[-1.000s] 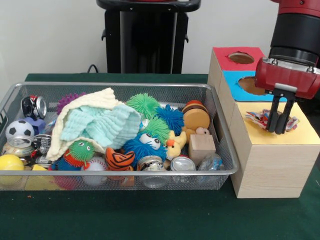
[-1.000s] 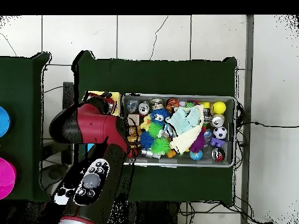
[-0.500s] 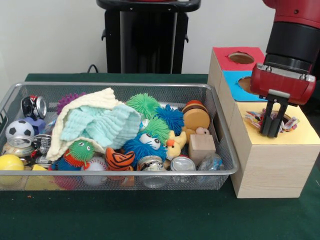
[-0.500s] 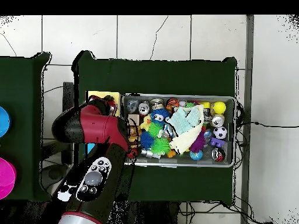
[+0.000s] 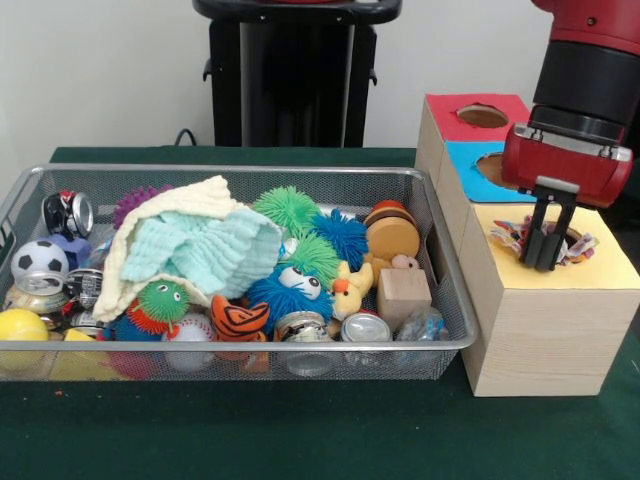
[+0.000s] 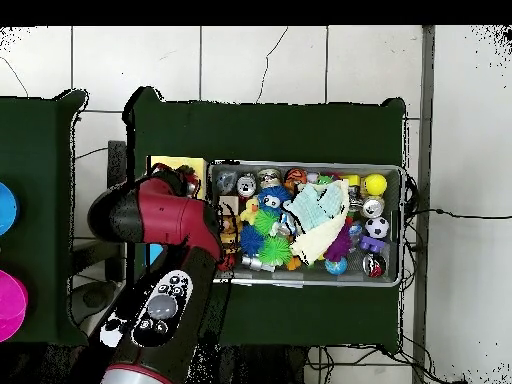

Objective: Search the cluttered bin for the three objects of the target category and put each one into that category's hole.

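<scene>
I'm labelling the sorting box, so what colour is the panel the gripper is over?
Yellow. The gripper hangs over the yellow panel, best seen in the front view.

the red and black gripper (image 5: 545,262) hangs over the yellow top of the long wooden box (image 5: 548,330), its dark fingers (image 5: 553,240) close together on a crinkled multicoloured wrapper (image 5: 510,237) at the yellow hole. behind the yellow section lie a blue hole (image 5: 497,168) and a red hole (image 5: 482,115). left of the box, a wire mesh bin (image 5: 232,358) on the green counter (image 5: 300,430) holds a pale towel (image 5: 190,245), spiky balls and cans.
</scene>
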Available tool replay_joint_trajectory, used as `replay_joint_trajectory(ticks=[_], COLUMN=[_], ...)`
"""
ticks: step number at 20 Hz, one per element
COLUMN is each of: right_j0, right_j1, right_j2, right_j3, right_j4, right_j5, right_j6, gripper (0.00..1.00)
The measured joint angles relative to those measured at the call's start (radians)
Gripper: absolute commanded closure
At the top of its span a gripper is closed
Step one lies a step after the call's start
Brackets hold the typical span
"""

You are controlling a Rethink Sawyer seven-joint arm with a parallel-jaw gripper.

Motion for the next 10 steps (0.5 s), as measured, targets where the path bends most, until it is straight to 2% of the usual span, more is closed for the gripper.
replay_joint_trajectory(ticks=[10], right_j0=[0.002], right_j1=[-0.013], right_j2=[0.0], right_j3=[0.03], right_j4=[0.058], right_j5=[0.033], right_j6=[0.0], gripper=[1.0])
